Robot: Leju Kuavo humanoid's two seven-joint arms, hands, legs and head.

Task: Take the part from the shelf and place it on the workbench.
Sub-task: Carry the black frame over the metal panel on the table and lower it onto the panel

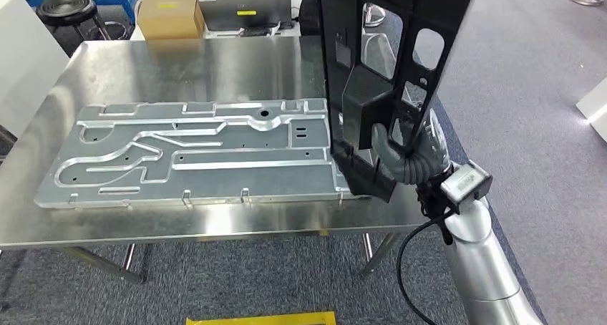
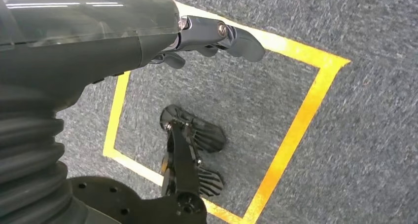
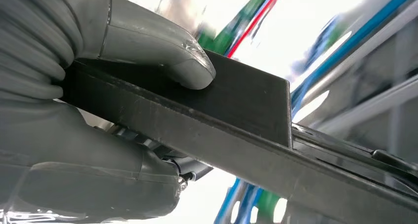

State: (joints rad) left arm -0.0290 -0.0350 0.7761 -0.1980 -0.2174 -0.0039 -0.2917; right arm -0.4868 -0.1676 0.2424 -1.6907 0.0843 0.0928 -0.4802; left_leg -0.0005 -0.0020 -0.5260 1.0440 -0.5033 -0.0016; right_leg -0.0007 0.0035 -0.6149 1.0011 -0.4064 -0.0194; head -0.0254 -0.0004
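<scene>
Workbench [image 1: 215, 60] of bare stainless steel spans the upper left and middle of the head view, and a flat, light-grey machined metal plate with raised channels [image 1: 193, 149] lies on it at centre left. The large black plastic frame part with cut-out openings [image 1: 379, 67] stands upright at upper centre right, its lower end over the plate's right end. The right hand [image 1: 401, 153] grips it from the right side, at centre right. In the right wrist view that hand [image 3: 74, 100] has its thick grey thumb [image 3: 162, 51] pressed on one face of the black part [image 3: 236, 115] and its fingers wrapped under the other. In the left wrist view the left hand [image 2: 207, 39] hangs over grey carpet [image 2: 365, 135] marked with yellow floor tape [image 2: 296, 130], fingers loosely extended, holding nothing. A brown cardboard box [image 1: 168, 13] sits beyond the bench at upper left.
</scene>
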